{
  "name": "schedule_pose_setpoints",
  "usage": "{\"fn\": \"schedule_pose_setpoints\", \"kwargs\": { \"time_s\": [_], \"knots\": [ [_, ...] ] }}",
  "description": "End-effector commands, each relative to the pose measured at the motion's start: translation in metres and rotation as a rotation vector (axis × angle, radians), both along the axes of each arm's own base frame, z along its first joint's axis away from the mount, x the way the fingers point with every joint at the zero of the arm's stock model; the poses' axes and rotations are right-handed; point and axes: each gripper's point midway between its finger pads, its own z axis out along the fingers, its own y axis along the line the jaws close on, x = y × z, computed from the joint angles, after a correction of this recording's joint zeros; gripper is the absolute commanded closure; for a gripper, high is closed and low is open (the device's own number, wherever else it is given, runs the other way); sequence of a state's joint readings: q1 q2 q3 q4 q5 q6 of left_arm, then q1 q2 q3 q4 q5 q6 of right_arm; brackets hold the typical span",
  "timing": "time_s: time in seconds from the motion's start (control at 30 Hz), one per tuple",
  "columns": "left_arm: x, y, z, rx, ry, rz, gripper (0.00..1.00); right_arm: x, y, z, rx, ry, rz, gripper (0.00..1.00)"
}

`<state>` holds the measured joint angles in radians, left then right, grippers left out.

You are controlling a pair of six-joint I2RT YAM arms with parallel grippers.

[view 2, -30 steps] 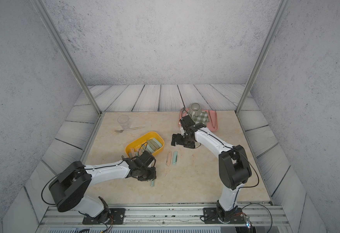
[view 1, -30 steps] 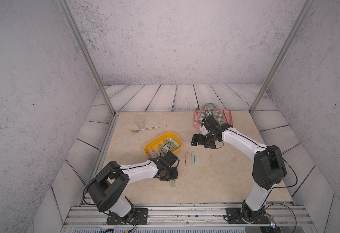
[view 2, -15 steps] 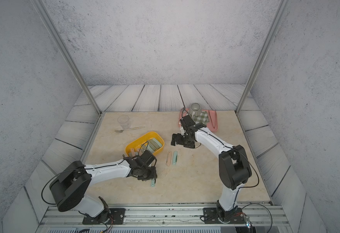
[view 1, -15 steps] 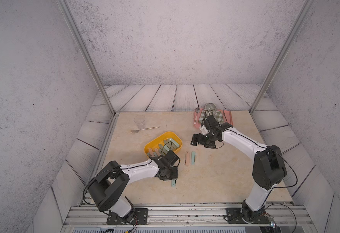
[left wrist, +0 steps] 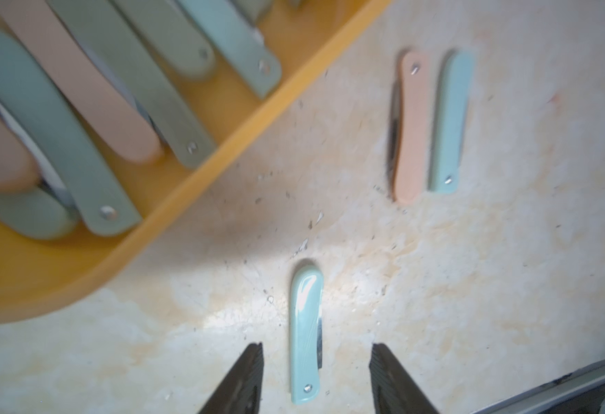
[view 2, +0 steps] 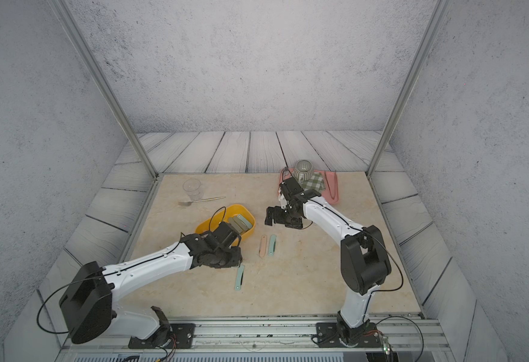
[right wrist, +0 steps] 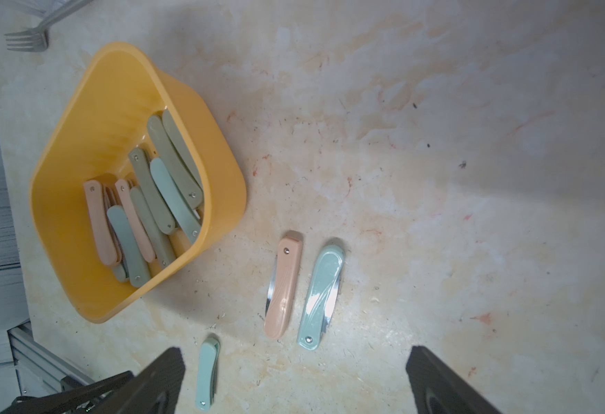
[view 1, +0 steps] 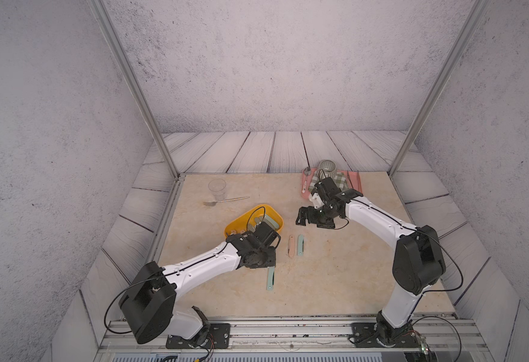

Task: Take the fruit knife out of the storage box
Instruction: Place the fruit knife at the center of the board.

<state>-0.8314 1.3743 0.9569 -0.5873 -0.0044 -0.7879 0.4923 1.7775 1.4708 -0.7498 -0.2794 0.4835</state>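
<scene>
Fruit knife (left wrist: 305, 333), folded, smooth mint plastic, left claw (left wrist: 315, 346) spread astride it, right claw (right wrist: 295, 350) spread wide

A: Where is the storage box (view 1: 241, 219)?
B: On the table (view 1: 335, 275), left of centre, with folded knives (right wrist: 157, 200) heaped in it.
A: And outside it?
B: 2 lie side by side just to its right, the inner knife (view 1: 291, 246) and the outer knife (view 1: 300, 245). A 3rd knife (view 1: 270, 279) lies nearer the front edge.
A: Behind the box?
B: A fork (view 1: 225, 200) just before a glass (view 1: 217, 187), back left. A tray (view 1: 355, 183) bearing a mug (view 1: 326, 167), back right.
</scene>
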Motion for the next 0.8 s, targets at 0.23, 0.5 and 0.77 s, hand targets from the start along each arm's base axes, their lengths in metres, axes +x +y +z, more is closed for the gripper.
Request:
{"fn": "schedule_pose_setpoints", "kwargs": {
  "time_s": [0.23, 0.5, 0.77],
  "knots": [
    [0.018, 0.057, 0.075, 0.076, -0.207, 0.106, 0.24, -0.002, 0.037, 0.010, -0.059, -0.048, 0.176, 0.00],
    [0.018, 0.091, 0.119, 0.042, -0.288, 0.172, 0.05, -0.003, 0.085, 0.017, -0.070, -0.101, 0.318, 0.07],
    [0.012, 0.110, 0.152, 0.028, -0.336, 0.190, 0.01, -0.008, 0.139, 0.007, -0.071, -0.138, 0.448, 0.31]
  ]
}}
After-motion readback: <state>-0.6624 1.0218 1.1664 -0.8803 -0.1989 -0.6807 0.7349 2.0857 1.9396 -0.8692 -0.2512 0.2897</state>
